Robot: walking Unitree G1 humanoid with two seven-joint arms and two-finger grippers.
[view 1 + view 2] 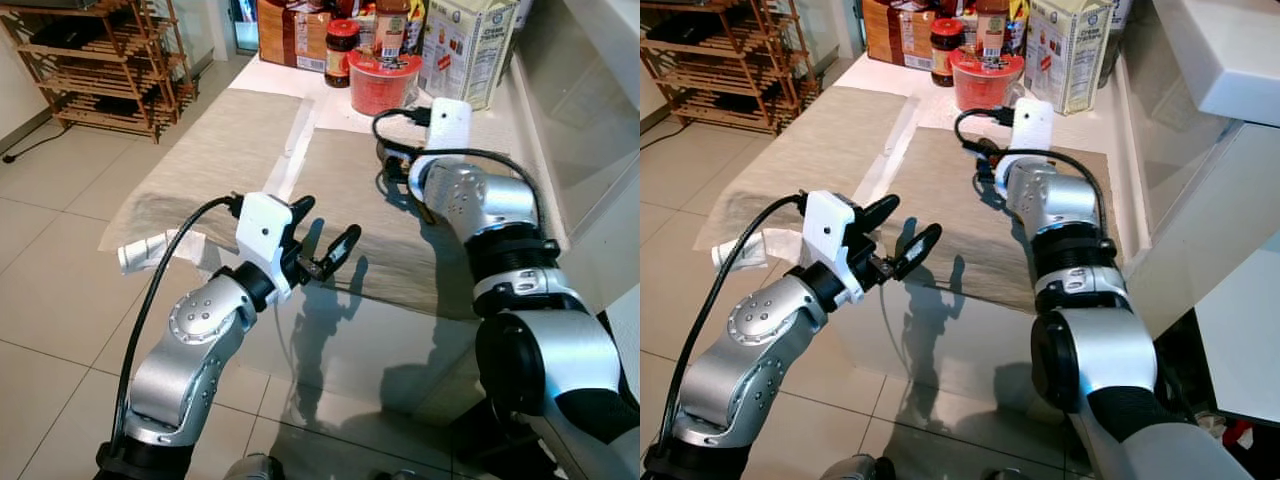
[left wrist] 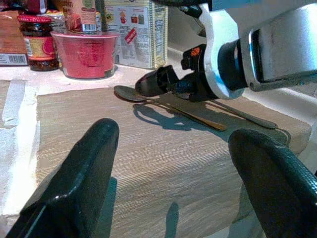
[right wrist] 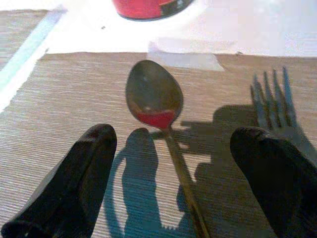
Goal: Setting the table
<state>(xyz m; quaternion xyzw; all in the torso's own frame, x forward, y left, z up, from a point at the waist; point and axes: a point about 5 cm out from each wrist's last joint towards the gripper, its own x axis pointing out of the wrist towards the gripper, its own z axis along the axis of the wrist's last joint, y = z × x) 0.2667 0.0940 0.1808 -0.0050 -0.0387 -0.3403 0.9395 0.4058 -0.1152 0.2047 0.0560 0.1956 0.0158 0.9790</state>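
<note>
We see the right gripper [image 3: 173, 178] spread wide, hovering over the spoon [image 3: 153, 96], which lies on the right placemat [image 1: 350, 185] beside the fork [image 3: 275, 99]. Left gripper [image 1: 322, 235] also spread, empty, above that placemat's near edge. Red tub [image 1: 384, 82] behind.

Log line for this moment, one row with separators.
step: cutlery on placemat | right gripper: open, over spoon, fork beside | left gripper: open, empty, hovering at table's near edge
</note>
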